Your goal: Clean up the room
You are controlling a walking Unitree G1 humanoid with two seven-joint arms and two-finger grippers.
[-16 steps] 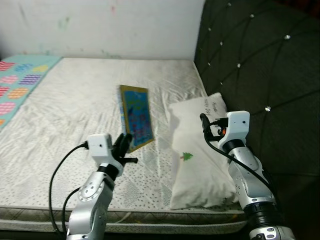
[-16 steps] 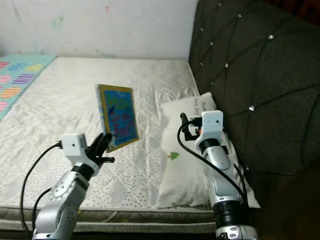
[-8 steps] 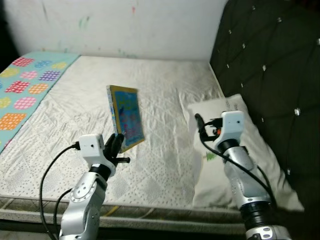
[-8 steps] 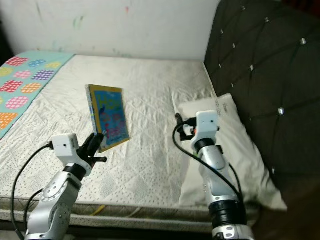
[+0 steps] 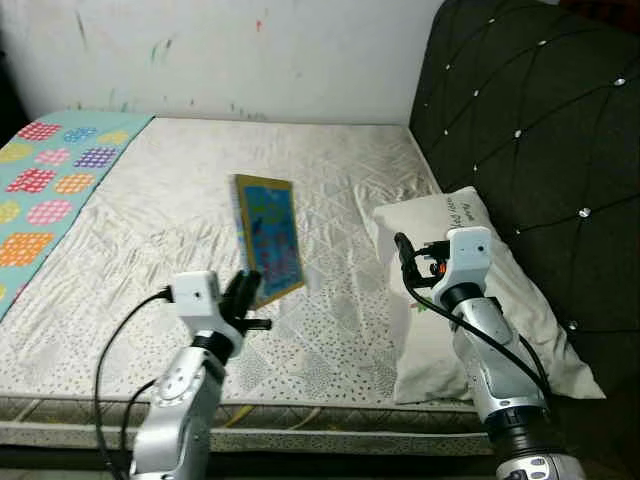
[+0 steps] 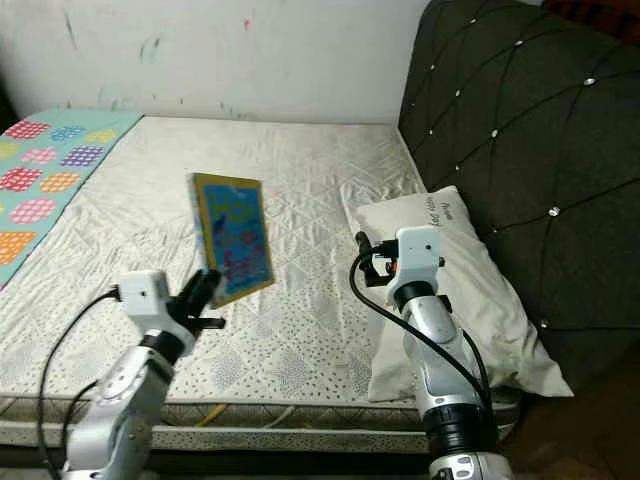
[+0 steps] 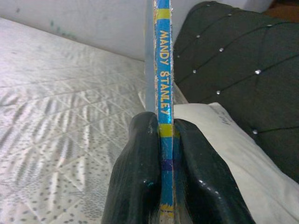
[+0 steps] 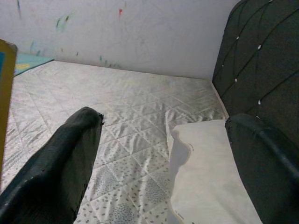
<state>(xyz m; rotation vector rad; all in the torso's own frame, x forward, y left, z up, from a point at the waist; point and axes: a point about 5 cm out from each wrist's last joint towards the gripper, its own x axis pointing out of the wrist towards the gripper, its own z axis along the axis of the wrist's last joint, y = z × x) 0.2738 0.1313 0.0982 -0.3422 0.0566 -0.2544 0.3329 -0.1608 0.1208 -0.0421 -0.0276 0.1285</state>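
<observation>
A thin blue picture book [image 5: 268, 238] with a yellow border stands upright in the air over the bed, lower corner pinched by my left gripper [image 5: 247, 295]. Along the left wrist view its blue spine [image 7: 163, 93] runs straight up between the two black fingers [image 7: 140, 177], which are shut on it. My right gripper [image 5: 408, 258] is raised over the near edge of a white pillow [image 5: 480, 300] and stands open, holding nothing; its fingers [image 8: 56, 163] are spread wide in the right wrist view.
The bare white quilted mattress [image 5: 170, 190] stretches to a white wall. A dark tufted headboard [image 5: 530, 120] rises on the right. A teal patterned blanket [image 5: 45, 190] covers the far left. The mattress front edge [image 5: 320, 420] runs just below my arms.
The camera swung left and then partly back, so the whole scene shifted. The left gripper keeps its hold on the book and the right stays open.
</observation>
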